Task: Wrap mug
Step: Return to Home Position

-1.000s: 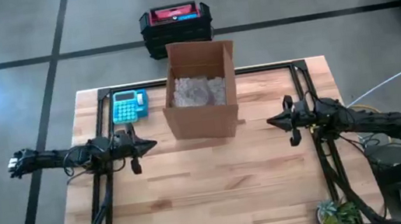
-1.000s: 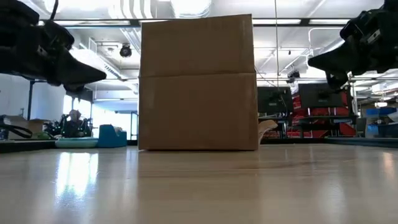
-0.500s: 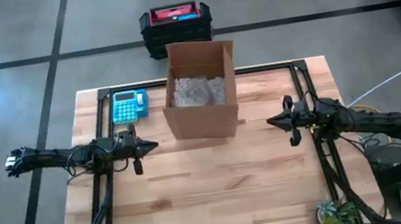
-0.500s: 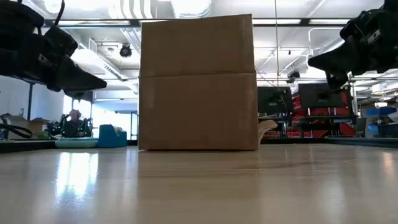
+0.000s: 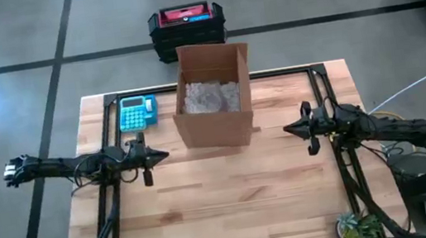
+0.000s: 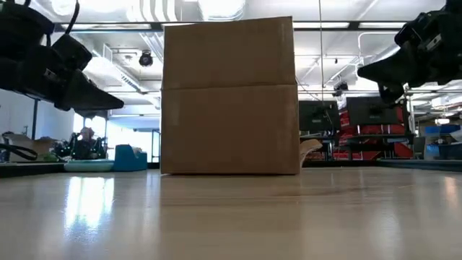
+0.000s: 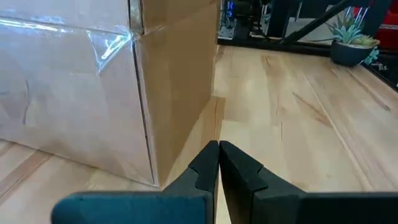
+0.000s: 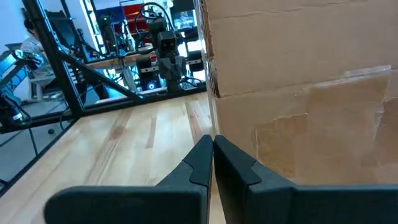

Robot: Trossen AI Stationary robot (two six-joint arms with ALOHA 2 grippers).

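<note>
High view: I see left gripper (image 5: 163, 153), right gripper (image 5: 287, 130) flanking box (image 5: 214, 129), fingers (image 7: 207, 165) pressed together, empty; bubble wrap (image 5: 208, 99) inside, so parked clear.

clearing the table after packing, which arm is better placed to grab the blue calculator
Left. The left gripper hovers close to the blue calculator, on its side of the box; the right gripper would have to reach past the box.

In the box (image 5: 213, 106) only bubble wrap (image 5: 208, 97) shows from above; what lies under it is hidden. Low view gives only the box's outer wall, and the plant (image 5: 354, 228) at the bench (image 5: 223, 193) corner is cut by pic's edge.
</note>
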